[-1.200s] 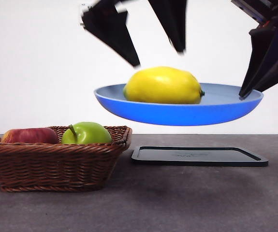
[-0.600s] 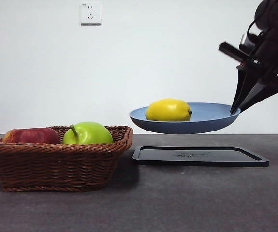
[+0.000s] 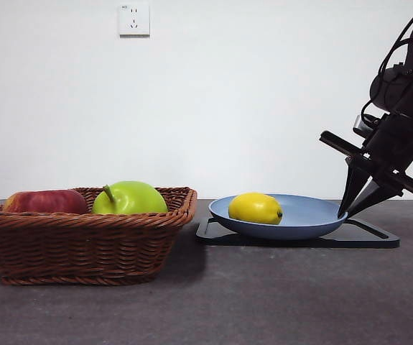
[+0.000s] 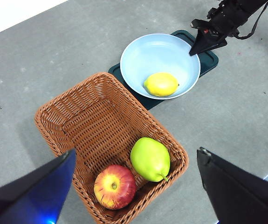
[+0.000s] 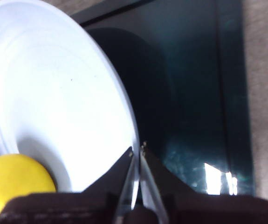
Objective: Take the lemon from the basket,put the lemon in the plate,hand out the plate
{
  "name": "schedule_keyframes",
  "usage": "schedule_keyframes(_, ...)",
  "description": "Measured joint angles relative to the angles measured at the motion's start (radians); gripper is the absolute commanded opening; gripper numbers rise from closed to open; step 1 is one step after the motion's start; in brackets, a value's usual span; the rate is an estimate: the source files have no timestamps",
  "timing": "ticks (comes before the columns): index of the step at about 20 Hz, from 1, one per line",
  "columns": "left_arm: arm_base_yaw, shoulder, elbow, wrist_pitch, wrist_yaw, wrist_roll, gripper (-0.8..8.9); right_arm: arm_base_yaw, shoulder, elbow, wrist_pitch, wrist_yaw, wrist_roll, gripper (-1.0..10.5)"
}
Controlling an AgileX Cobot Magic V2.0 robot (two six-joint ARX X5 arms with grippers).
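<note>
right claw (image 3: 355, 208): jaws pinched almost shut on the rim of the plate (image 3: 314, 224), a thin sliver of rim between them in its own wrist view. the plate, which hung in the air half a second ago and higher and closer to the camera a second ago, now sits low on the black tray (image 3: 378, 237) directly beneath the claw. the lemon (image 3: 256, 208) lies in the plate on the side away from the claw; the basket (image 3: 84, 244) stands beyond it, farther still from the claw, holding a green pear (image 3: 129, 198) and a red apple (image 3: 44, 202). reading: the lemon is out of the basket and plated, and the plate seems to have been offered forward and brought back, so the task looks close to finished, with only the release remaining. left claw (image 4: 134, 191): jaws spread wide, empty, high above the basket and well apart from the right claw. hard to make out: whether the plate's base rests fully on the tray or hovers just above it; the grey desk (image 3: 263, 302) is cut off at the frame edges.
</note>
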Motion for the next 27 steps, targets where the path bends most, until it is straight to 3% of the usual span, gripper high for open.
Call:
schedule_keyframes(6, 0.0, 0.001, 0.0, 0.005, 0.0, 0.0, 4.52, -0.005, 0.0, 0.002, 0.011, 0.015, -0.008, 2.1)
schedule_keyframes(12, 0.0, 0.007, 0.0, 0.006, 0.0, 0.0, 4.51, -0.02, -0.008, 0.002, 0.014, 0.011, -0.013, 2.1)
schedule_keyframes(17, 0.0, 0.042, 0.0, 0.048, 0.0, 0.043, 4.38, -0.04, -0.167, 0.004, -0.157, 0.019, -0.14, 1.8)
schedule_keyframes(19, 0.0, 0.07, 0.0, 0.074, 0.0, 0.074, 3.65, -0.033, -0.244, 0.004, -0.248, 0.024, -0.193, 1.0)
schedule_keyframes(24, 0.013, 0.152, 0.0, 0.088, 0.0, 0.185, 0.45, 0.103, -0.453, 0.004, -0.389, 0.235, -0.302, 0.0)
schedule_keyframes(25, 0.027, 0.158, 0.0, 0.093, 0.0, 0.19, 0.02, 0.14, -0.494, 0.003, -0.393, 0.271, -0.309, 0.0)
schedule_keyframes(27, 0.065, 0.158, 0.0, 0.106, 0.0, 0.196, 0.06, 0.216, -0.587, -0.016, -0.362, 0.338, -0.312, 0.0)
